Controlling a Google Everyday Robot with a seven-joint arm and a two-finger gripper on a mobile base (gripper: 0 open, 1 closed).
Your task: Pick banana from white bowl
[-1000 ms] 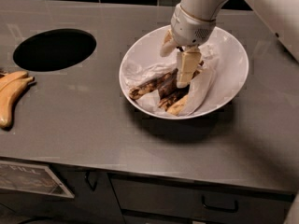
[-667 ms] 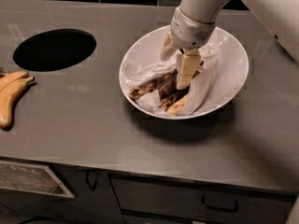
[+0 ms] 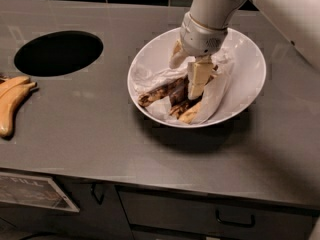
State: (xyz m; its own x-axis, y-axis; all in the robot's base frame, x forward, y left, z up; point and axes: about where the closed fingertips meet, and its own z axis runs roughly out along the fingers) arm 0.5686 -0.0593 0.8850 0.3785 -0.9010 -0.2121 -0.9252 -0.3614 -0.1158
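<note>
Kitchen counter; tool in white bowl

Hi front cam; hand in bowl

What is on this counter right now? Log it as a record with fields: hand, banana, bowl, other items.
hand: lowered inside the white bowl, right over the banana
banana: dark brown-black limp pieces with dull yellow patches, lying on crumpled white paper in the bowl, not yet lifted
white bowl: upright on the grey counter, right of centre
round hole: cut in the counter, left of the bowl
yellow bananas: at the counter's left edge, well apart from the bowl
</note>
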